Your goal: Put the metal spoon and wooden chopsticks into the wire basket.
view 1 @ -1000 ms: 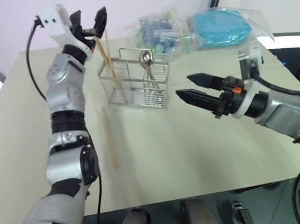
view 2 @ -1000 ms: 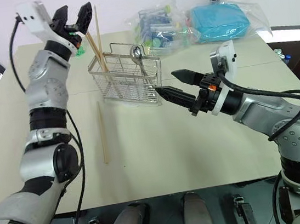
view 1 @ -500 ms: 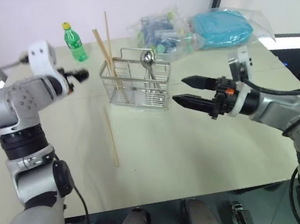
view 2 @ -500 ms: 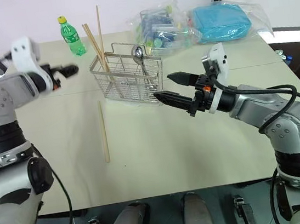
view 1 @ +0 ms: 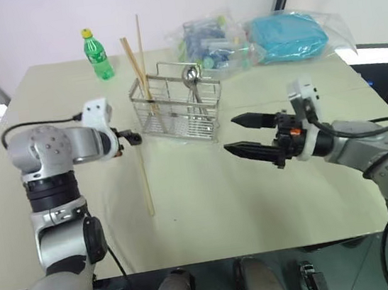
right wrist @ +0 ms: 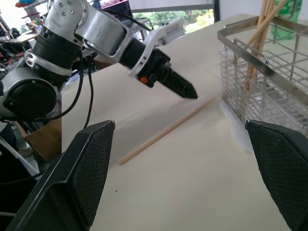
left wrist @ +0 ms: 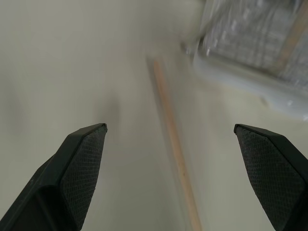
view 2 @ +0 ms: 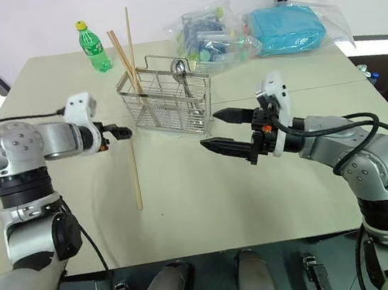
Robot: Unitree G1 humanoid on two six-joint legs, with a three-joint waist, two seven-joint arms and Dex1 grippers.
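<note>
Hovering just beside the basket's left end, left end effector (view 2: pixel 122 133) hangs empty, jaws spread wide, tipped down toward the table (view 2: pixel 208 200). Wrist view: one chopstick (left wrist: pixel 174 155) lies between the two fingertips (left wrist: pixel 86 144), not touched.

Right end effector (view 2: pixel 222 130) in front of the basket's right end, pointing level toward it, jaws wide apart, nothing held.

Landmark: basket (view 2: pixel 165 99), upright on the table, in front of the clear plastic bags (view 2: pixel 251 34); green bottle (view 2: pixel 88 46) behind and to its left.

Progress, as far as can be seen:
- Spoon (view 2: pixel 178 68) stands in the basket, bowl up above the rim, near the middle. That part looks done.
- Chopsticks (view 2: pixel 125 54): about three sticks stand in the basket's left end, leaning, tips well above the rim. Exact count hard to tell.
- One stick lies flat on the table in front of the basket's left corner, running away from it toward the near edge. Far end close to the basket's base; touching or not, cannot tell.

Judgement: mostly finished. Left to do: pick up the loose stick and drop it in with the others. Left end effector looks best placed for it.
</note>
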